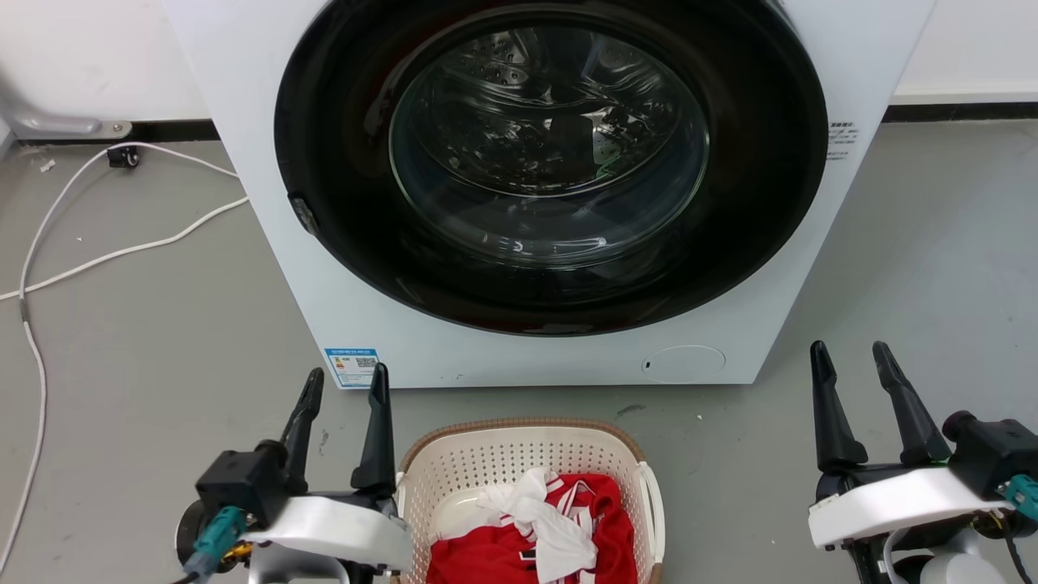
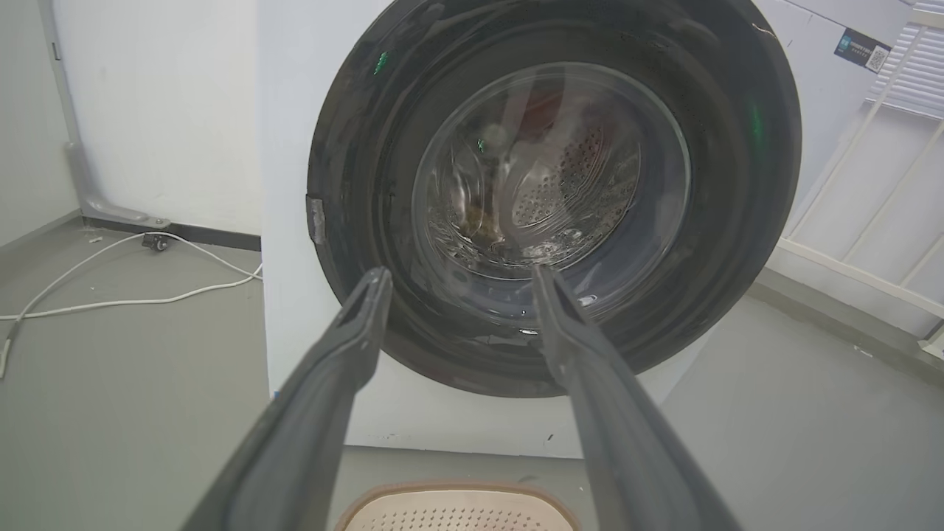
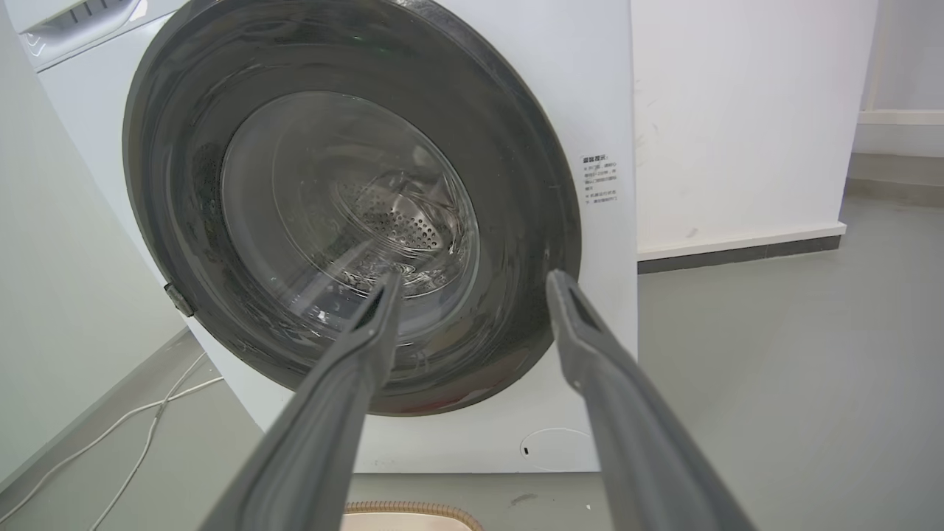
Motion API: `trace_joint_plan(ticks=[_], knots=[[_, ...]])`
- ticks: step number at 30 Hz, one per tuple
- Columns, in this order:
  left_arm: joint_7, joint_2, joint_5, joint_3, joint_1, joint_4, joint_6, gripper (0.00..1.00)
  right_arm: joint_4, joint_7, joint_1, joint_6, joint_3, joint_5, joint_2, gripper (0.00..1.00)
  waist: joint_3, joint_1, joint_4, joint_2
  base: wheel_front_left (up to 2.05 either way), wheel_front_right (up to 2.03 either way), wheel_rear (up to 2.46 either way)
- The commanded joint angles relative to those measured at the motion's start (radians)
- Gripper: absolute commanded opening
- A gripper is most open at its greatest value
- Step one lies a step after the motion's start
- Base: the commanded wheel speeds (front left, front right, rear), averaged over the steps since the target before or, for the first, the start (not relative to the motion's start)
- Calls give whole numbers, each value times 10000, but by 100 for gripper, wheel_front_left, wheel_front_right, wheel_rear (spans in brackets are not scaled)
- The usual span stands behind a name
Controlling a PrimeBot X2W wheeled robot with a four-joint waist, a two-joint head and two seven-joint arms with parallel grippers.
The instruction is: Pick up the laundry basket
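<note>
The laundry basket [image 1: 486,462] is cream with perforated walls and a brown rim, and it stands on the floor at the bottom middle of the head view, holding red and white clothes. Its far rim [image 2: 457,493] peeks in at the bottom of the left wrist view and again, as the basket rim [image 3: 409,510], in the right wrist view. My left gripper [image 1: 345,381] is open, just left of the basket and beside its left handle, touching nothing. Well to the right of the basket, my right gripper [image 1: 851,357] hangs open with nothing between its fingers.
A white front-loading washing machine [image 1: 268,162] with a shut dark round door [image 1: 551,162] stands directly behind the basket. White cables [image 1: 89,259] trail over the grey floor at the left. Grey floor stretches out to the right of the machine.
</note>
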Motion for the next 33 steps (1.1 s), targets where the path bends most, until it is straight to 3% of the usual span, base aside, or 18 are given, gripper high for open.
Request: trace_joint_plan(ticks=[1, 11, 26, 33], knots=[[-98, 146, 264, -166, -24, -45, 136, 100, -47, -95, 38, 0, 10, -321, -25, 100, -20, 0, -6, 0, 0, 0, 0], [-305, 390, 738, -764, 2, 175, 594, 100, 155, -316, 195, 0, 52, -996, -24, 100, -53, 0, -48, 0, 0, 0, 0], [-655, 272, 2064, -921, 187, 545, 492, 100, 158, -674, 259, -1, 204, -2199, -20, 100, 63, 0, -107, 0, 0, 0, 0], [-806, -326, 1742, -33, 414, 640, 159, 100, 373, -796, 291, -1, 197, -2110, -19, 100, 131, 0, -97, 0, 0, 0, 0]])
